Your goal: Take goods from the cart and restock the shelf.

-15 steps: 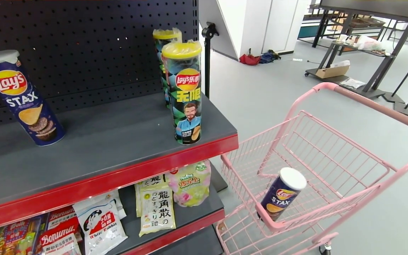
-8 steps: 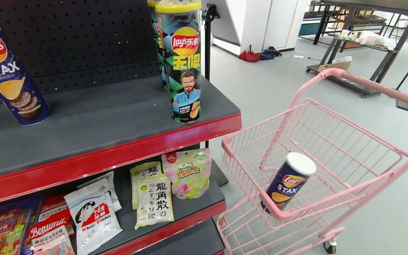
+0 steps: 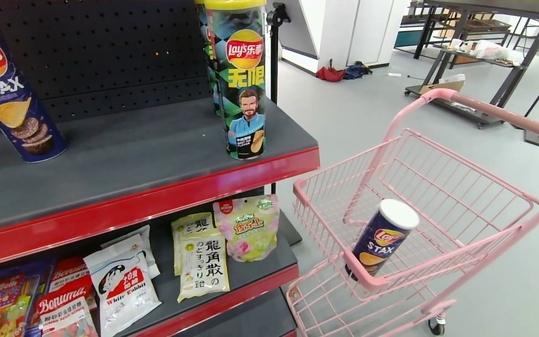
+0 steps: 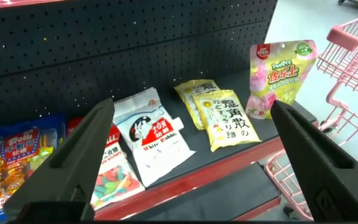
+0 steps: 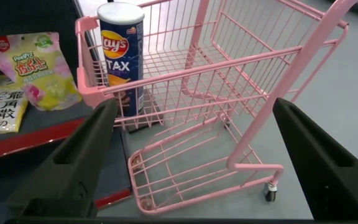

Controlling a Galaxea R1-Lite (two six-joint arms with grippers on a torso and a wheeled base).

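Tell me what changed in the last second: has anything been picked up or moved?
Only the head camera moved, so the whole picture shifted. No goods moved, and nothing was taken or let go. The cart can leans in the near corner of the cart as before; the blue can and green can stand where they were on the shelf. Left claw and right claw are open, empty.

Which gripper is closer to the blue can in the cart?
Right. The right gripper faces the blue can in the cart; the left gripper faces snack bags on the lower shelf.
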